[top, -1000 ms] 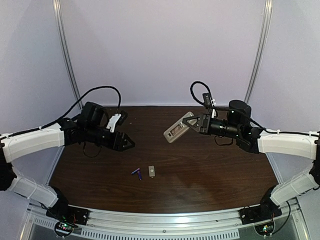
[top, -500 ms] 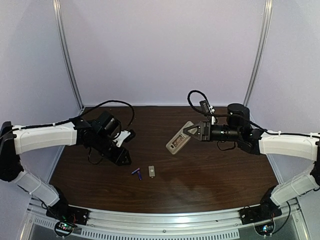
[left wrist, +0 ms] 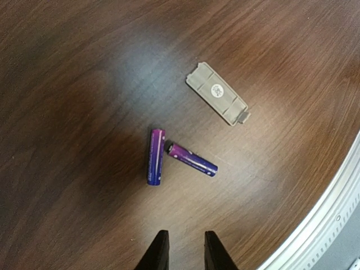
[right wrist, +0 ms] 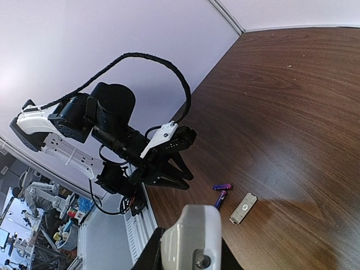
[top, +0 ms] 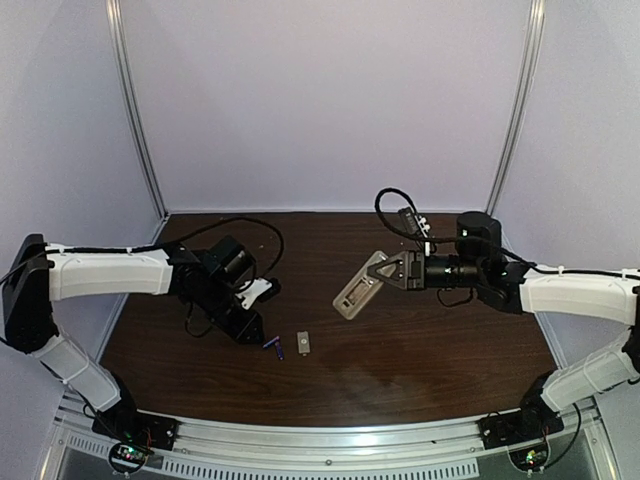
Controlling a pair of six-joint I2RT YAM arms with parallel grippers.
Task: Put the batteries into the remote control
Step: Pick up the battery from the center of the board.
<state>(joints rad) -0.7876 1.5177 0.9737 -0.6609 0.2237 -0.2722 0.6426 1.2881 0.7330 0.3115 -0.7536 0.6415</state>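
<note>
Hovering: left pincer (left wrist: pixel 185 239) above batteries (left wrist: pixel 156 156) | right pincer (top: pixel 377 270) gripping remote control (top: pixel 354 291), seemingly aloft

The batteries (left wrist: pixel 156 156) lie together on the bench (top: pixel 400 350) near its front middle, one's end against the other's side (a narrow V). The cover piece (left wrist: pixel 217 93) lies just right of them, not touching. The left jaws stand just left of the pair. The remote control (top: pixel 357 285) sits tilted between the right jaws, above the bench, behind and to the right, well apart from the rest.
</note>
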